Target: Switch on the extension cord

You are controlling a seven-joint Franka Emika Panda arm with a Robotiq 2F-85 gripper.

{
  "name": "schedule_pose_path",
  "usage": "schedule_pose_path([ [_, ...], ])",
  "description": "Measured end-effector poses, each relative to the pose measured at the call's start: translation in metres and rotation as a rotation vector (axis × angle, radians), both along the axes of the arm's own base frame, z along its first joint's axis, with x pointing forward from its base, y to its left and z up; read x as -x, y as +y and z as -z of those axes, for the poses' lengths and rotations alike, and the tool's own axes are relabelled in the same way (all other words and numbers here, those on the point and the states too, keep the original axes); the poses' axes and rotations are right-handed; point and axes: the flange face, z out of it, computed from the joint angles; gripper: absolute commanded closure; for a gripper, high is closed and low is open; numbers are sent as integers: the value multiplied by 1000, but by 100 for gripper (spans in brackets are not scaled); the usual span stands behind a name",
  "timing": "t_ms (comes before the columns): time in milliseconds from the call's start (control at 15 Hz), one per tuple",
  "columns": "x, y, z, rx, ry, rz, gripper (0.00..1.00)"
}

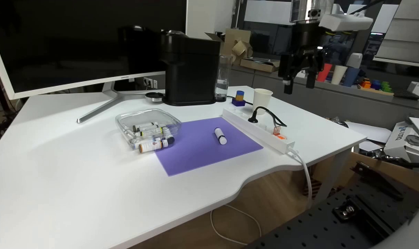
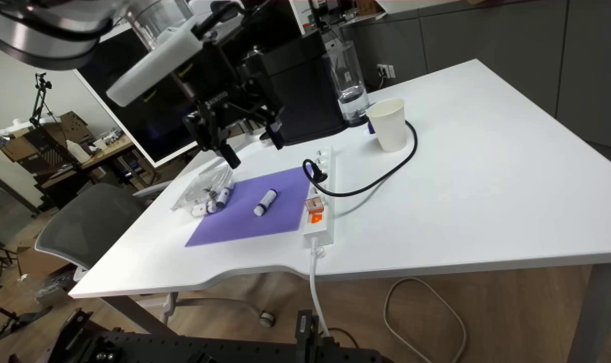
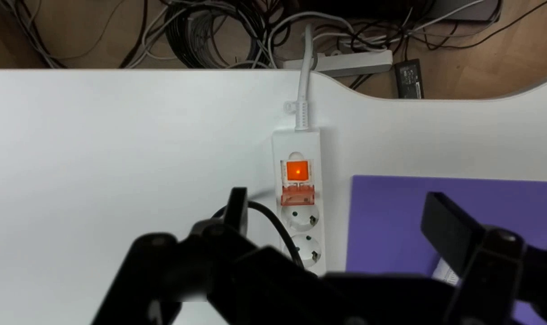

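On a white bench, the extension cord lies with its orange switch near the curvy edge. Above, the hand hangs spread apart.

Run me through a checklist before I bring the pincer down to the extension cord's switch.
1. Pincer carrying nothing: ok; nothing between its jaws.
2. Pincer shut for pressing: not ok; jaws stand apart.
3. Red cover off the switch: ok; switch exposed in the wrist view.
4. Black cable clear of the switch: ok; it crosses the extension cord beyond the cover.
5. White cable joined to the cord's end: ok.
6. Switch currently off: not ok; it is lit orange.
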Motion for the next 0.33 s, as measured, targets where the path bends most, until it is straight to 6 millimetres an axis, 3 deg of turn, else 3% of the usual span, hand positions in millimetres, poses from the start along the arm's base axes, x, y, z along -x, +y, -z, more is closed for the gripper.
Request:
schedule_pose_path([
  [333,24,11,-21,6,19,85,0],
])
